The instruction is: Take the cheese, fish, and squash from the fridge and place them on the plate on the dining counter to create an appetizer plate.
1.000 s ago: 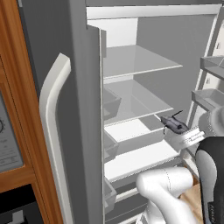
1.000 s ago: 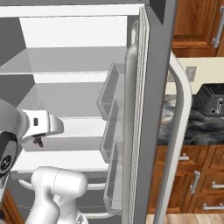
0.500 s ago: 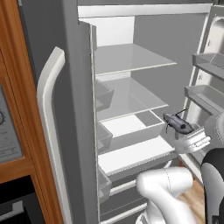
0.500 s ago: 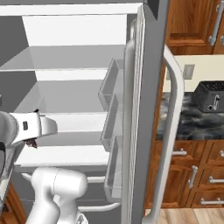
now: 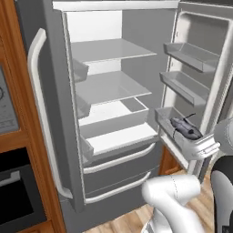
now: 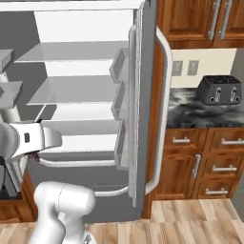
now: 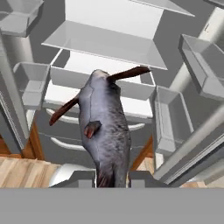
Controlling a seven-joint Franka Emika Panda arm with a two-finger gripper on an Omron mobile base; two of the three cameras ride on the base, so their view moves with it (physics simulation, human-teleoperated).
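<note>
Now the gripper (image 7: 113,177) is pinching the fish (image 7: 105,127) by its tail end, fingers nearly together. In the left base view the fish (image 5: 185,128) is hanging at 3 o'clock, in front of the open fridge (image 5: 109,113), just beside the door bins (image 5: 182,84), with free room around it.

My fish (image 7: 105,131) has a matt, faintly mottled grey skin with smooth dark reddish-brown fins, while the fridge (image 5: 109,113) around it looks like smooth pale plastic inside, its shelves (image 5: 111,86) thin and slightly translucent, its outer shell a flat grey with a glossy white handle (image 5: 38,118). At 3 o'clock in the right base view I see polished brown wood cabinets (image 6: 200,162) with satin metal pulls, a glossy marbled stone counter (image 6: 200,109), a dark toaster (image 6: 219,89), and a pale wood-plank floor (image 6: 190,221).
</note>
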